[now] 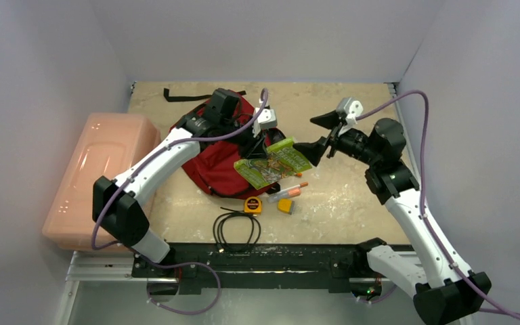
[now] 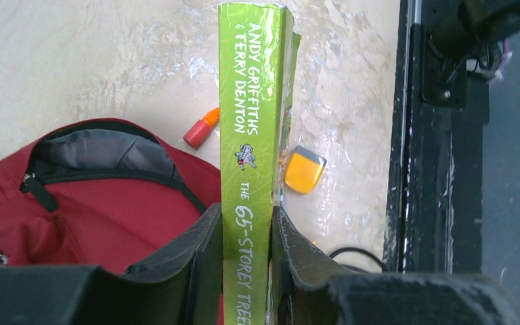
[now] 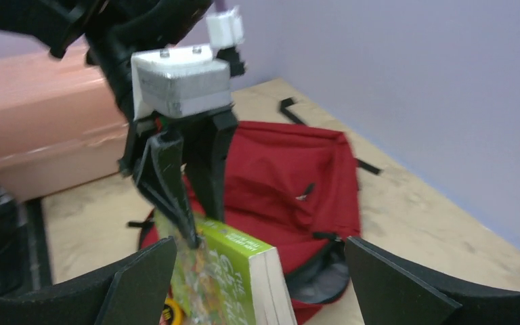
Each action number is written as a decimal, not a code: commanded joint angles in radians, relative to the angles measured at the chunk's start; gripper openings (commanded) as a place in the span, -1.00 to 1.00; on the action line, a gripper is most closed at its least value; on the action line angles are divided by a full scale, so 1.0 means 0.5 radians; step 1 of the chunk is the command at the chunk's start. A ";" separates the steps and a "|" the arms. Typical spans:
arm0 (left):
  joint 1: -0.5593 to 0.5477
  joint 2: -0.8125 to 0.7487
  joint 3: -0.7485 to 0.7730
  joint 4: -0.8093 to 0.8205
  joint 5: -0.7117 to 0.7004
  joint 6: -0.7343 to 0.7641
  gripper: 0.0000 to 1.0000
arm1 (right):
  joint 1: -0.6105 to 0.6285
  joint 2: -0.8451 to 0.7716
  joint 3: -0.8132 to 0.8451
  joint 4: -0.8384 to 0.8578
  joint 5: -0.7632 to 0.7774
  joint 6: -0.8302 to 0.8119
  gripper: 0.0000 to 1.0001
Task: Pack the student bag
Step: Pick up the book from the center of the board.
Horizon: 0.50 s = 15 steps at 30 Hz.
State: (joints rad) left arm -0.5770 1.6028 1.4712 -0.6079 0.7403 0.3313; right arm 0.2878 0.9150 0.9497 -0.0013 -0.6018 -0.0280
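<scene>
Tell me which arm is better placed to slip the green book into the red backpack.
Right. The left gripper is shut on the green book by its spine, right beside the student bag and its open pocket. The right gripper is open, empty and by the free end of the book, about to take it on the side of the bag's opening.

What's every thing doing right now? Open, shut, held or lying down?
student bag: lying flat, zip opening open.
green book: closed, clamped on both covers.
left gripper: shut on the green book.
right gripper: open, empty.
marker: capped, lying loose.
tape measure: lying loose.
cable: coiled, loose.
</scene>
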 commanded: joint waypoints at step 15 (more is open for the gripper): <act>-0.163 -0.404 -0.006 -0.315 0.020 0.690 -1.00 | 0.203 0.288 -0.031 -0.301 -0.691 -0.018 0.64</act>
State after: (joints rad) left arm -0.6556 1.4647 1.4414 -0.7666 0.7204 0.6144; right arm 0.3729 1.0500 0.9524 -0.1238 -0.9340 -0.0597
